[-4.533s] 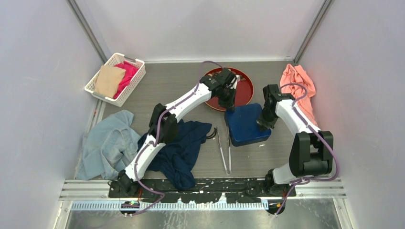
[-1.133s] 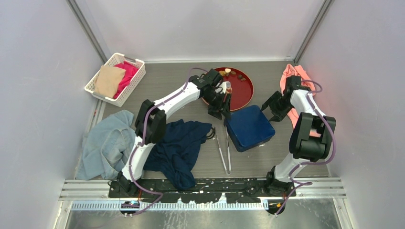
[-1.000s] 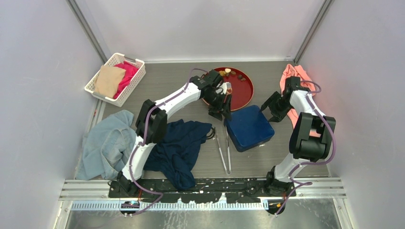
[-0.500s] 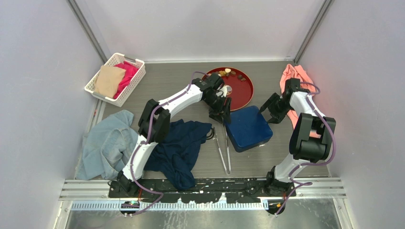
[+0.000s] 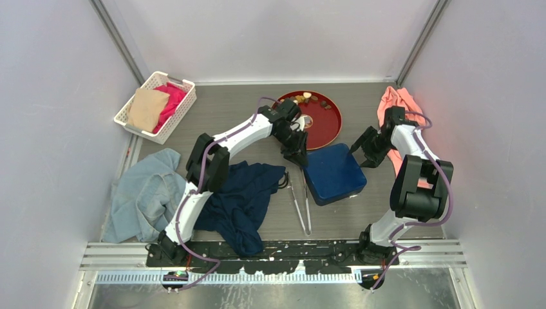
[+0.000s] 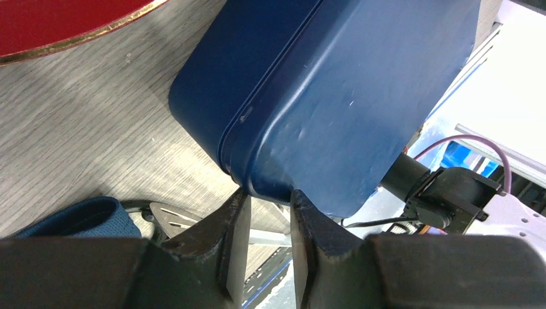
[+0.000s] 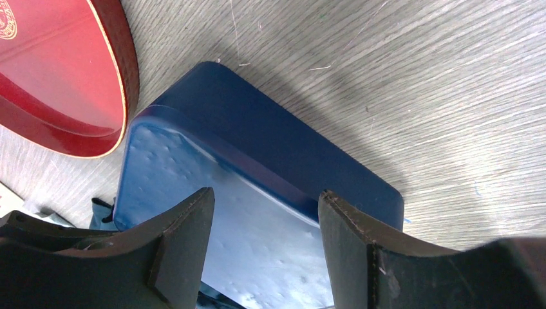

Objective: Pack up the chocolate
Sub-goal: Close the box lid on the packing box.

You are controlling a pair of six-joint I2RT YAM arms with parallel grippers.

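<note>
Straddling the far left corner of the box point(image 5: 333, 172), the left pincer point(image 5: 298, 154) has its two fingers drawn close, with only a thin gap between them. In the left wrist view that corner sits right at the fingertips, but I cannot tell whether they pinch it or merely flank it. The right pincer point(image 5: 360, 152) is at the box's far right corner. Its jaws are spread wide and grasp nothing, and the right wrist view shows the blue lid through the gap.

The box is dark blue, square with rounded corners. Its lid is on, with the seam showing along the side in the left wrist view. It lies on the grey table point(image 5: 238, 116), and its far corner is just beside the rim of the round red tray point(image 5: 325, 129).

The chocolate point(image 5: 301, 99) is all in that tray, in a loose cluster along the far rim: several brown pieces and one cream piece. None is in either pincer.

Metal tongs point(image 5: 302, 203) lie on the table just left of the box, pointing toward the near edge. A navy cloth point(image 5: 241, 199) and a pale blue cloth point(image 5: 145, 196) are heaped on the left. A white basket point(image 5: 176, 114) with tan and pink fabric stands at the far left, and a salmon cloth point(image 5: 402, 106) lies at the far right.
</note>
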